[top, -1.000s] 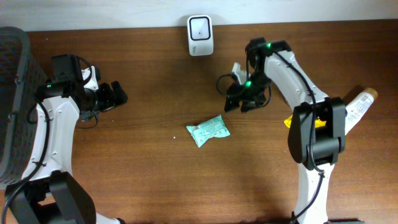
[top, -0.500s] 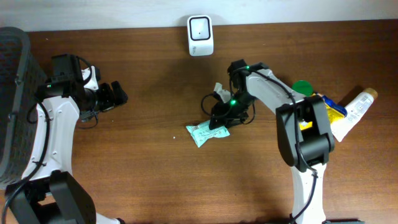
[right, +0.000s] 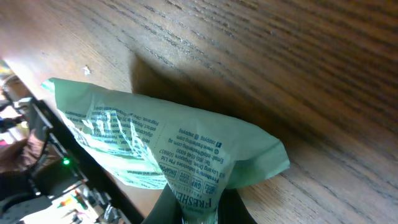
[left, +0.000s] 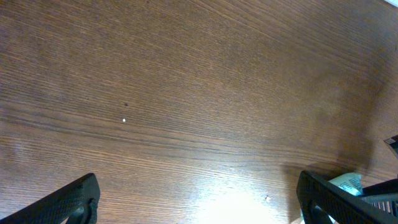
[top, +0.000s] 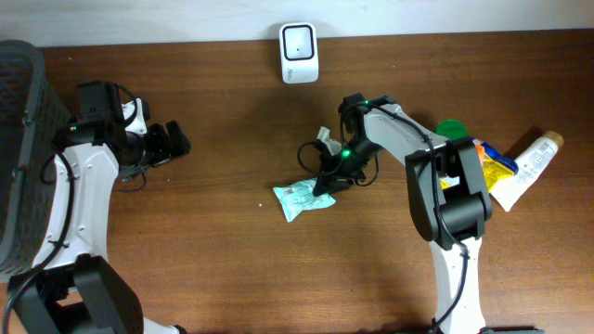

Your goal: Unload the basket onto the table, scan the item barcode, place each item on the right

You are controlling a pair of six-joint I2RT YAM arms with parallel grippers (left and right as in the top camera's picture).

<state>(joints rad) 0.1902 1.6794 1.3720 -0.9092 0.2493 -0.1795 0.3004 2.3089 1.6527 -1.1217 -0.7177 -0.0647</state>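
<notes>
The item is a pale green printed packet point(top: 303, 199) lying flat on the wooden table near its middle. My right gripper point(top: 328, 180) is down at the packet's right end and shut on it. In the right wrist view the packet point(right: 180, 140) fills only part of the frame, and its edge is pinched between my dark fingers point(right: 166, 210) at the bottom. The white barcode scanner point(top: 299, 53) stands at the table's back edge, well away from the packet. My left gripper point(top: 173, 141) hovers open at the left over bare wood point(left: 202, 208), with a corner of the packet point(left: 349, 182) just visible.
A dark mesh basket point(top: 19, 139) occupies the far left. To the right of my right arm lie a green lid point(top: 452, 129), a yellow packet point(top: 495, 163) and a white tube point(top: 529, 163).
My right gripper came down and left to the packet, then shut on its right end. The packet slid slightly left. The left arm stayed still.
</notes>
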